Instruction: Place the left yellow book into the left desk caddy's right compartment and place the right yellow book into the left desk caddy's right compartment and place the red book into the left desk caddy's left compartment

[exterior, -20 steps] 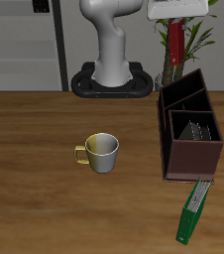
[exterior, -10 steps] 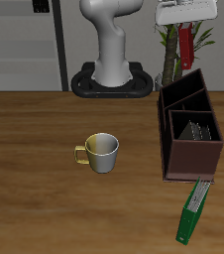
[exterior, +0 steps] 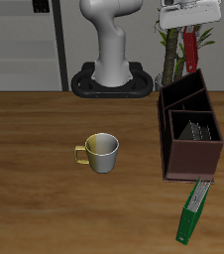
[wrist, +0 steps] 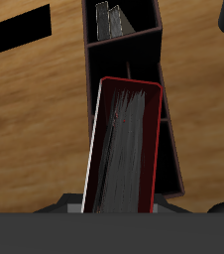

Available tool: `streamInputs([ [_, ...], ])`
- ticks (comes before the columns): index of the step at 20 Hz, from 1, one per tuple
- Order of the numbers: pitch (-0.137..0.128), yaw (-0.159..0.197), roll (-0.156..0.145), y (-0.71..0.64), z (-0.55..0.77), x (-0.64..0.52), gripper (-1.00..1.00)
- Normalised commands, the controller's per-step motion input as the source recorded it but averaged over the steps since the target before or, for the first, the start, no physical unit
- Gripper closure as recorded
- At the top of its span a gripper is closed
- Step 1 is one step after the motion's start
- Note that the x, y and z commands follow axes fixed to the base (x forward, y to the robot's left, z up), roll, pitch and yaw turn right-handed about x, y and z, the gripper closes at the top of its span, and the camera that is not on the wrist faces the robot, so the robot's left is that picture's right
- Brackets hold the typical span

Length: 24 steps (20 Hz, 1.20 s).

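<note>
My gripper [exterior: 188, 22] is shut on the red book [exterior: 189, 50], which hangs upright high above the back end of the left desk caddy [exterior: 167, 139]. In the wrist view the red book [wrist: 124, 149] fills the middle, over the caddy [wrist: 160, 60]. Two small grey books with tan edges [exterior: 195, 129] stand side by side in the caddy's compartment nearer the table's front; they also show in the wrist view [wrist: 109, 20]. The compartment farther back holds nothing.
A yellow-handled mug [exterior: 101, 152] stands mid-table. A long green book [exterior: 192, 210] lies near the table's front edge, just before the caddy. A potted plant [exterior: 171, 62] stands behind the caddy, close to the hanging book. The robot base [exterior: 111, 81] is at the back.
My gripper has carried the red book sideways, to above the caddy's back end and a little lower. The book still hangs upright.
</note>
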Motion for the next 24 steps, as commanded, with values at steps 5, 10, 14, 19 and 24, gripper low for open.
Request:
streamInputs([
  [5, 0.009, 0.003, -0.006, -0.04, -0.03, 0.00, 1.00],
  [10, 0.018, 0.047, 0.021, 0.02, -0.07, 0.04, 1.00],
  [14, -0.004, 0.051, 0.004, 0.00, -0.01, 0.01, 1.00],
  [19, 0.027, 0.029, -0.027, -0.08, -0.09, 0.09, 1.00],
  [24, -0.014, 0.072, 0.017, 0.02, 0.00, -0.04, 1.00],
])
